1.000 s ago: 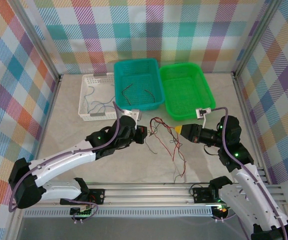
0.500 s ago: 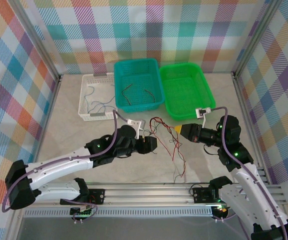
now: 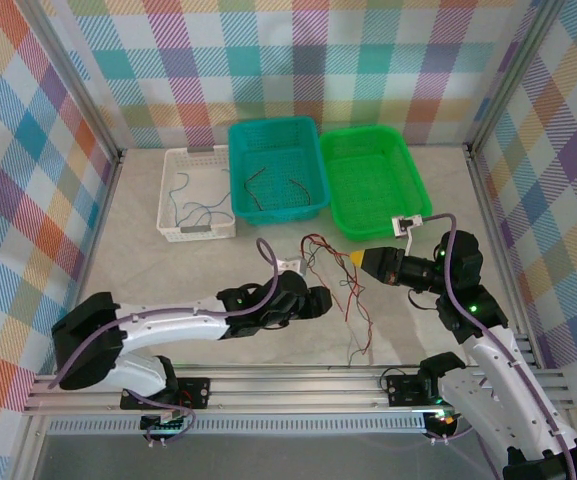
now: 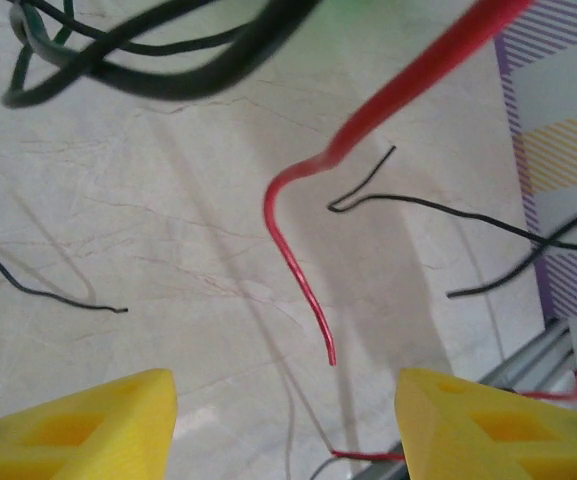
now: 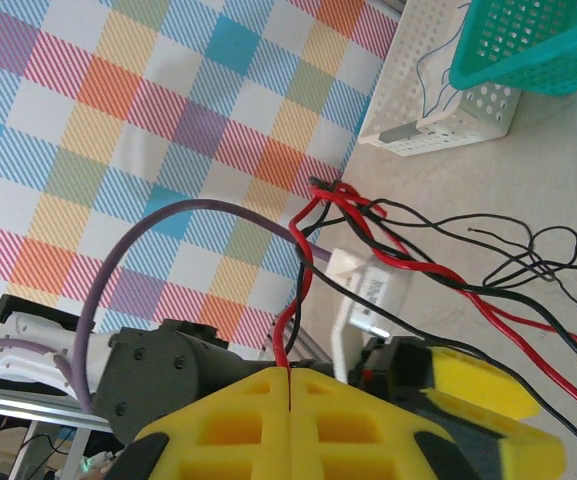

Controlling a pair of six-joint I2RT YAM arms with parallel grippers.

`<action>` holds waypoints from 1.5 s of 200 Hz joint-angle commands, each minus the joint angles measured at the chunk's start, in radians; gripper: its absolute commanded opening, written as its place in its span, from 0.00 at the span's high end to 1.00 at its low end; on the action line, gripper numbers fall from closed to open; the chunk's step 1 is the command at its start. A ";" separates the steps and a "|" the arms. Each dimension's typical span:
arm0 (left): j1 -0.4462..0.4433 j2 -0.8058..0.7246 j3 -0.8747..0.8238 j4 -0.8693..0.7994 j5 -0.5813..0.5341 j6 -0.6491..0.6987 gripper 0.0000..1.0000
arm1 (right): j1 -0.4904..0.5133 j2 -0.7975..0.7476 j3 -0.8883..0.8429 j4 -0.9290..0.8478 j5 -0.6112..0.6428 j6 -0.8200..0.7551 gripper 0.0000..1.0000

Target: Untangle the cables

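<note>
On the pale marble table point(image 3: 138, 260) inside plaid walls point(image 3: 268, 60), left claw point(image 4: 286, 385) gapes, right claw point(image 5: 288, 372) pinches a red cable point(image 5: 340, 200)

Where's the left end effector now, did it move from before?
Yes. The left end effector slid right and closer to the table's near edge, farther from the white basket.

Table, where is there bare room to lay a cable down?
The widest bare patch is on the left side of the table, between the white basket and the left arm. A narrower strip lies right of the green basket. The centre is crowded, with the cables spread between the left gripper and the right gripper.
</note>
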 commanded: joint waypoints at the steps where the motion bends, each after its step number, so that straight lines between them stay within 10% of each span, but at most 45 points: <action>1: -0.012 0.041 0.079 0.047 -0.062 0.004 0.40 | 0.010 -0.023 0.033 0.028 -0.004 0.015 1.00; 300: -0.075 0.136 0.139 0.122 -0.444 0.157 0.38 | 0.015 -0.061 0.055 0.032 -0.038 0.054 1.00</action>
